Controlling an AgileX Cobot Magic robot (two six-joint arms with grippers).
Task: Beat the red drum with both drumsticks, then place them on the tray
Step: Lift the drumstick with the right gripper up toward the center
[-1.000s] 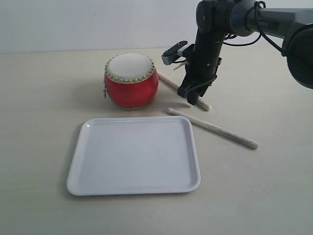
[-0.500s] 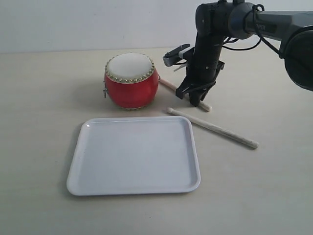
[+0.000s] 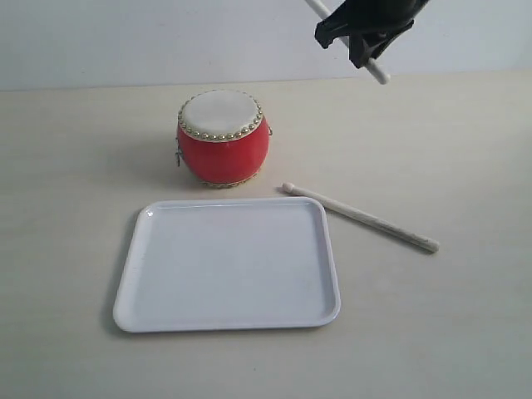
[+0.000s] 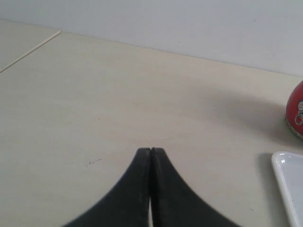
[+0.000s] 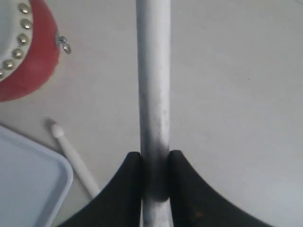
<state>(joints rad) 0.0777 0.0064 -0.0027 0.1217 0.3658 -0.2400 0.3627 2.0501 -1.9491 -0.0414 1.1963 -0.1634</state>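
The red drum (image 3: 223, 137) with its cream skin stands behind the white tray (image 3: 229, 320). My right gripper (image 3: 363, 40) hangs high at the top right, shut on one drumstick (image 3: 378, 71) that slants up out of the picture; the right wrist view shows this drumstick (image 5: 153, 71) clamped between the black fingers (image 5: 130, 189), with my right gripper (image 5: 155, 155) above the table. The second drumstick (image 3: 362, 219) lies on the table right of the tray, also seen as a drumstick (image 5: 75, 158) beside the drum (image 5: 26, 61). My left gripper (image 4: 150, 150) is shut on nothing, high over bare table.
In the left wrist view the drum's edge (image 4: 296, 111) and a corner of the tray (image 4: 288, 187) show at the side. A pale wall runs behind the beige table.
My right gripper has lifted the drumstick off the table beside the drum and risen to the top of the exterior view. The other stick, drum and tray have not moved.
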